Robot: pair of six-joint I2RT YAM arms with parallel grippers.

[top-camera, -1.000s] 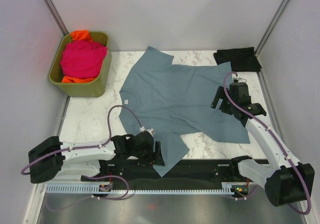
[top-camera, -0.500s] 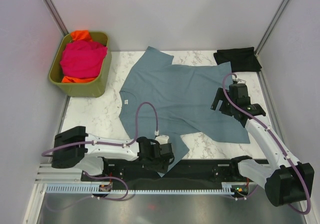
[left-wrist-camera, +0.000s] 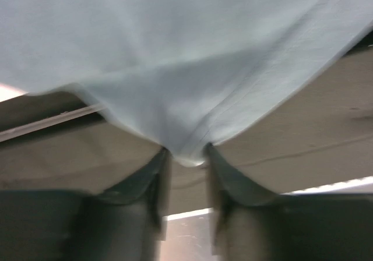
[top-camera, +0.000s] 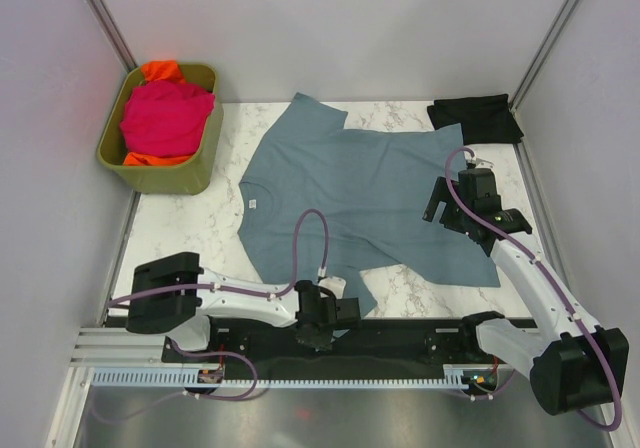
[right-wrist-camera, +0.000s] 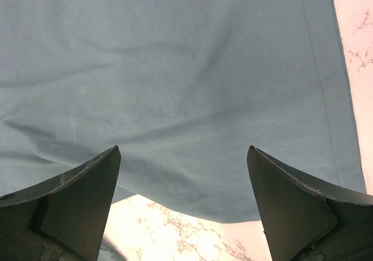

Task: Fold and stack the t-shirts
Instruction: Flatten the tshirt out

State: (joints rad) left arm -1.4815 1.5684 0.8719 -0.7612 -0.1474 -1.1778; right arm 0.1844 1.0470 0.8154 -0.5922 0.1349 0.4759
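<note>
From above, the slate t-shirt (top-camera: 350,183) spreads ahead of your left tool (top-camera: 325,315); its wrist view shows it pinching the sleeve tip, so draw gently; the right tool (right-wrist-camera: 182,153) gapes wide over the hem end, ready to pin.

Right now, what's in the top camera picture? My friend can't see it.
A blue-grey t-shirt lies spread on a marble table; the left gripper pinches its near tip, the right gripper hangs open above its right side. Far left, a green bin holds a pink shirt and orange shirt; far right lies a black shirt.
</note>
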